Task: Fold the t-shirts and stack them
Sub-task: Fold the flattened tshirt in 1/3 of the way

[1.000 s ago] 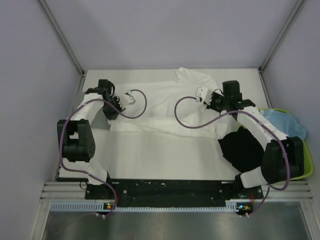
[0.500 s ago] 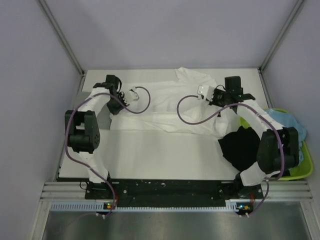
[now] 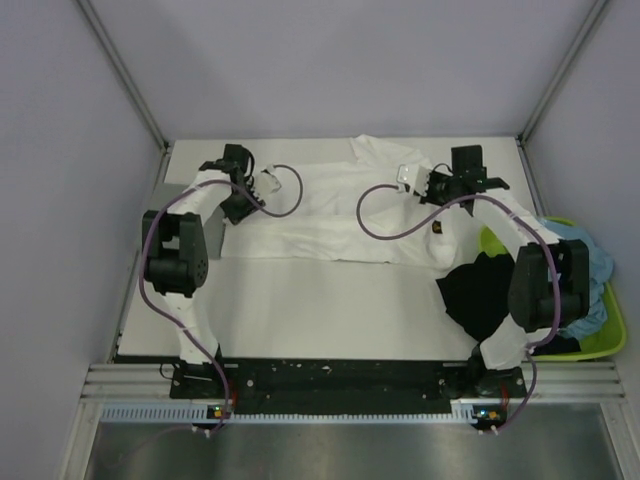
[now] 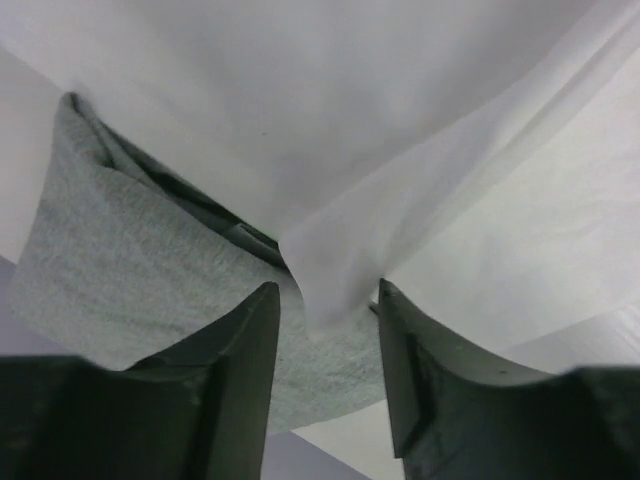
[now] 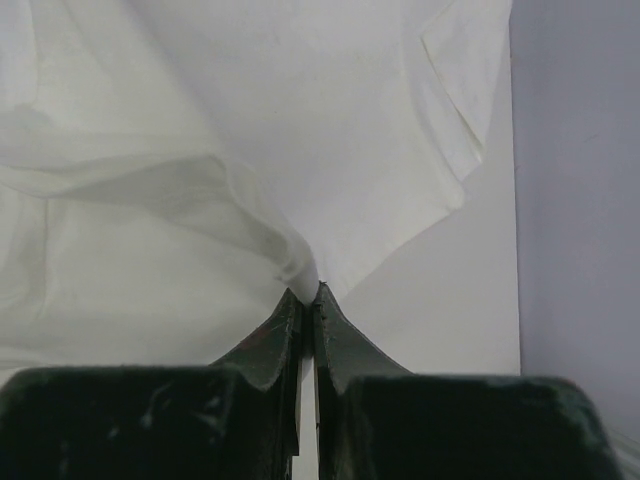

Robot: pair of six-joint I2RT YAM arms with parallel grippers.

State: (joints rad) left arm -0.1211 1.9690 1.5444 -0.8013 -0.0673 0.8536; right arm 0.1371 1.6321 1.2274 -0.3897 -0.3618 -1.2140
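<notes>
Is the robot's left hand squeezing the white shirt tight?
No, the left gripper has its jaws apart, and an edge of the white shirt hangs loose in the gap between them.

Black arms (image 3: 178,265), white sleeves, purple cables (image 3: 360,212)

White t-shirt (image 3: 330,215); grey t-shirt (image 4: 130,270), heathered; black t-shirt (image 3: 485,295); light blue t-shirt (image 3: 596,262); lime-green tray (image 3: 612,342).
</notes>
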